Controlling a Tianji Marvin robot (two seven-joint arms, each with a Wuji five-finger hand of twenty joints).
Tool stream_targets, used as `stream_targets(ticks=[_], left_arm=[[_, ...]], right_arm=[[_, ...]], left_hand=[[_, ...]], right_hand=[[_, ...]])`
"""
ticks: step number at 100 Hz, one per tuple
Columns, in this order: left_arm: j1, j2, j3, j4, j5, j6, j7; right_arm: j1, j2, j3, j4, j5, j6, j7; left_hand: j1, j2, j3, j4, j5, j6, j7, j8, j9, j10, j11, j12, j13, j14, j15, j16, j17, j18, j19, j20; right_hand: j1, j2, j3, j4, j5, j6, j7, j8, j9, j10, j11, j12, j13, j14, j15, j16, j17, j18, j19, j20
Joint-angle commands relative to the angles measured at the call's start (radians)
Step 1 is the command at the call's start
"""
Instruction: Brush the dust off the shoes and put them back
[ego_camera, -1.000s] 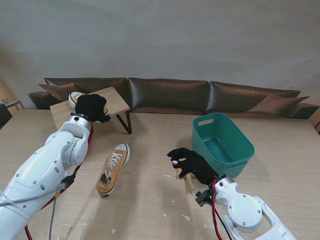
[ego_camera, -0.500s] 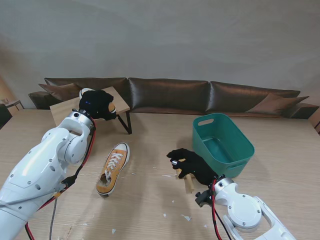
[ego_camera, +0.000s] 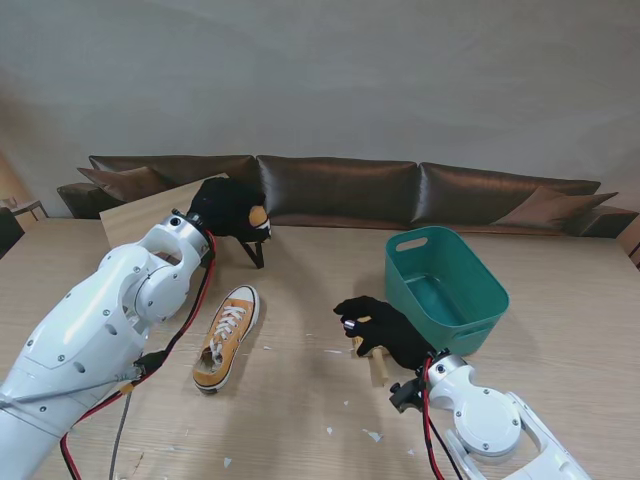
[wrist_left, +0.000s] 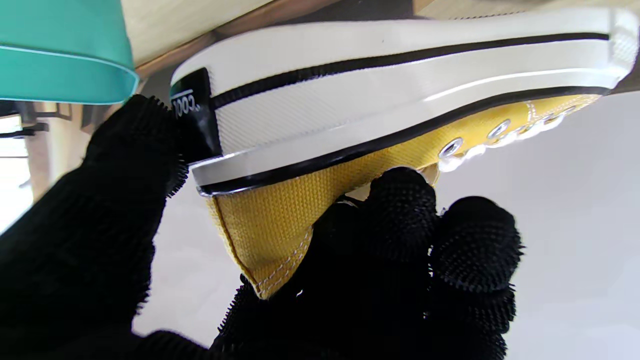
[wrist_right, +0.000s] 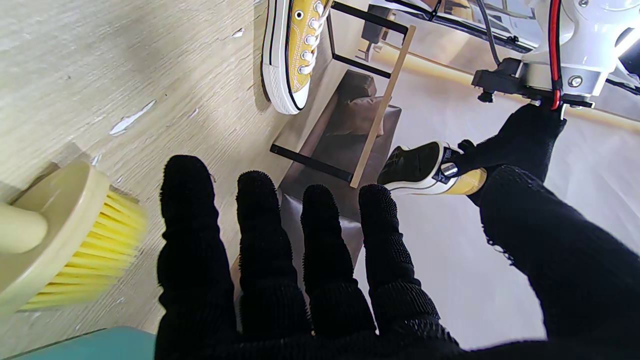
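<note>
Gripping our yellow canvas shoe (wrist_left: 380, 125) in the black-gloved left hand (ego_camera: 228, 207), fingers clamped on its heel, right hand (ego_camera: 385, 333) fingers spread, seemingly beside the cream yellow-bristled brush (wrist_right: 60, 235), second yellow sneaker (ego_camera: 227, 335) lying on the wooden table (ego_camera: 300, 420).

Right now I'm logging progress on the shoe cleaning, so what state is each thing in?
Left hand: shut on the lifted shoe, clear of the small wooden stand.
Second shoe: lying on the table, untouched.
Right hand: open, fingers spread, resting over the brush.
Brush: on the table, not gripped.
Teal bin: upright, looks empty.
</note>
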Motion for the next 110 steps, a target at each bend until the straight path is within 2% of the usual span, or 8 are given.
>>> stream_targets(ticks=[1, 34, 61, 83, 110], left_arm=[[-0.026, -0.013, 0.008, -0.031, -0.023, -0.014, -0.026], [-0.052, -0.016, 0.062, -0.044, -0.12, -0.112, -0.097], [-0.022, -0.01, 0.078, -0.075, -0.165, -0.165, -0.153], [0.011, -0.007, 0.085, -0.075, -0.18, -0.19, -0.16], [0.029, -0.005, 0.121, -0.034, -0.179, -0.231, -0.145]], right_arm=[[0.002, -0.006, -0.004, 0.006, 0.001, -0.006, 0.007], [0.015, -0.011, -0.001, 0.024, 0.003, -0.01, -0.007], [0.024, -0.014, 0.001, 0.034, 0.005, -0.009, -0.015], [0.024, -0.013, 0.0, 0.034, 0.004, -0.008, -0.013], [0.023, -0.013, -0.001, 0.035, 0.004, -0.006, -0.011]], left_hand=[[0.303, 0.026, 0.226, 0.058, 0.132, -0.025, 0.616, 0.098, 0.016, -0.153, -0.023, 0.007, 0.065, -0.097, -0.041, 0.011, 0.025, -0.013, -0.007, -0.004], [0.311, 0.04, 0.204, 0.055, 0.123, -0.01, 0.612, 0.103, 0.002, -0.152, -0.03, 0.014, 0.047, -0.093, -0.056, 0.018, 0.004, -0.016, -0.028, -0.003], [0.322, 0.05, 0.183, 0.056, 0.114, 0.003, 0.606, 0.11, -0.007, -0.152, -0.036, 0.019, 0.036, -0.092, -0.071, 0.022, -0.009, -0.02, -0.045, 0.002], [0.328, 0.053, 0.173, 0.057, 0.11, 0.015, 0.603, 0.115, -0.012, -0.149, -0.039, 0.022, 0.029, -0.089, -0.077, 0.024, -0.016, -0.02, -0.053, 0.006], [0.348, 0.062, 0.157, 0.055, 0.104, 0.041, 0.598, 0.125, -0.029, -0.137, -0.037, 0.034, 0.0, -0.068, -0.081, 0.034, -0.063, -0.013, -0.069, 0.02]], right_hand=[[0.003, 0.018, 0.004, -0.005, 0.016, -0.001, 0.0, -0.024, 0.017, 0.014, 0.008, -0.012, 0.014, 0.0, 0.012, 0.013, -0.336, 0.011, -0.021, 0.014], [0.002, 0.017, 0.004, -0.005, 0.017, -0.002, 0.0, -0.024, 0.02, 0.013, 0.008, -0.012, 0.015, 0.0, 0.012, 0.013, -0.335, 0.01, -0.02, 0.014], [0.002, 0.018, 0.004, -0.005, 0.017, -0.002, 0.0, -0.025, 0.019, 0.014, 0.007, -0.012, 0.015, 0.002, 0.012, 0.013, -0.335, 0.01, -0.02, 0.014], [0.003, 0.018, 0.003, -0.006, 0.018, -0.001, -0.001, -0.025, 0.02, 0.014, 0.007, -0.012, 0.015, 0.001, 0.011, 0.013, -0.336, 0.011, -0.02, 0.014], [0.003, 0.018, 0.003, -0.005, 0.02, 0.0, -0.001, -0.025, 0.019, 0.013, 0.007, -0.012, 0.015, 0.001, 0.012, 0.013, -0.336, 0.011, -0.02, 0.013]])
